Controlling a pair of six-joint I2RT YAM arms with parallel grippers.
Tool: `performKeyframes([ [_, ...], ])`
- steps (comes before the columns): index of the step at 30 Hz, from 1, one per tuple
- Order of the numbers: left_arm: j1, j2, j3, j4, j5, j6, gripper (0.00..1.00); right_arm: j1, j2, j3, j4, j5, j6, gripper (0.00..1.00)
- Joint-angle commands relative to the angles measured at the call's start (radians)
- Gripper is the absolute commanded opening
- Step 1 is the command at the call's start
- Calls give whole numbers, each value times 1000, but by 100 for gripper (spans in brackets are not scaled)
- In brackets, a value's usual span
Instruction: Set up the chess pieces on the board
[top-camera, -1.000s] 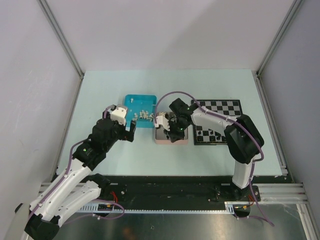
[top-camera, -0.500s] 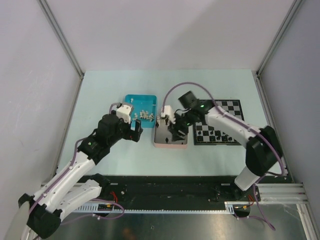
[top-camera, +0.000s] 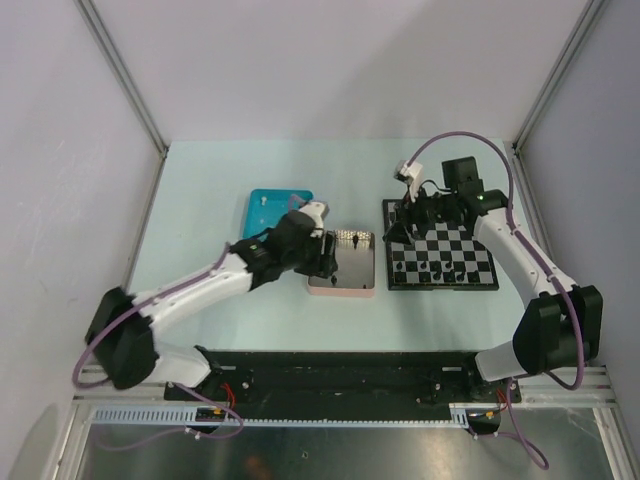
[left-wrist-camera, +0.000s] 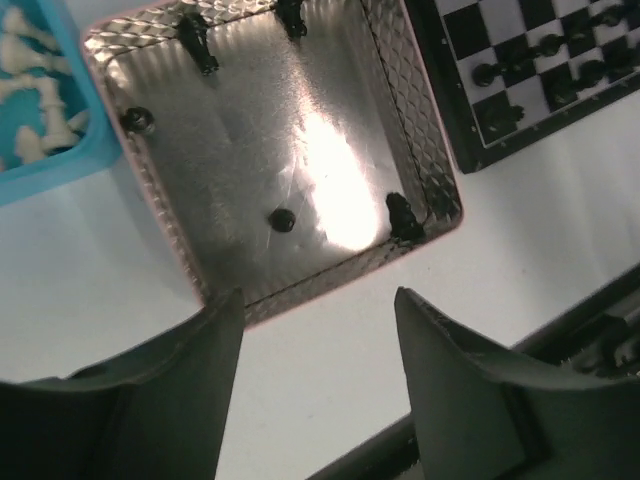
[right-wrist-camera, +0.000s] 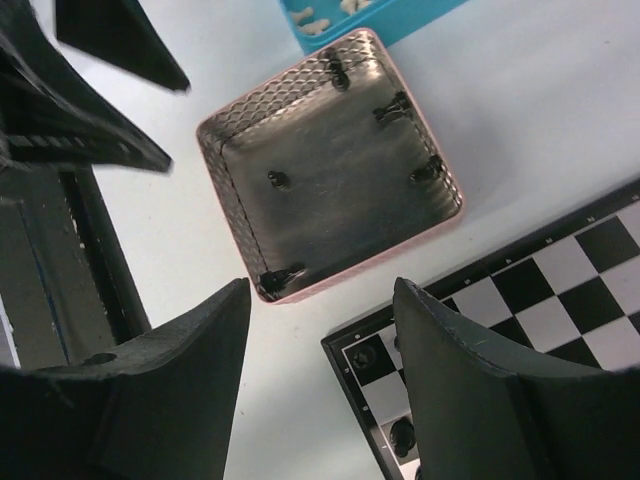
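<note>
The board lies at the right with several black chess pieces on its near rows. More black pieces stand scattered in the pink tray, whose inside is shiny metal. White pieces lie in the blue tray. My left gripper hangs open above the pink tray's near edge with nothing between its fingers. Over the table between the pink tray and the board's corner, my right gripper is open and holds nothing.
The blue tray sits left of the pink tray, half covered by my left arm. A black rail runs along the table's near edge. Walls with metal posts close in both sides.
My left gripper has swung right from beside the blue tray to the pink tray. My right gripper has left the pink tray and moved to the board's far left corner.
</note>
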Motion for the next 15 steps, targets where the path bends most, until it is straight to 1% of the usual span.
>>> performKeyframes([
  [1, -66, 169, 146, -71, -139, -104, 63, -46, -49, -5, 61, -42, 67, 63],
  [2, -82, 233, 163, -81, -153, -104, 61, -51, -49, -4, 58, -46, 67, 64],
  [3, -87, 263, 180, -97, -164, -106, 61, -54, -49, -5, 58, -49, 67, 63],
  [6, -98, 359, 234, -120, -184, -101, 55, -55, -47, -7, 59, -43, 64, 63],
  [12, -101, 473, 274, -137, -207, -94, 52, -58, -34, -8, 58, -39, 58, 63],
  [15, -101, 518, 292, -138, -210, -81, 49, -57, -27, -8, 55, -40, 53, 63],
])
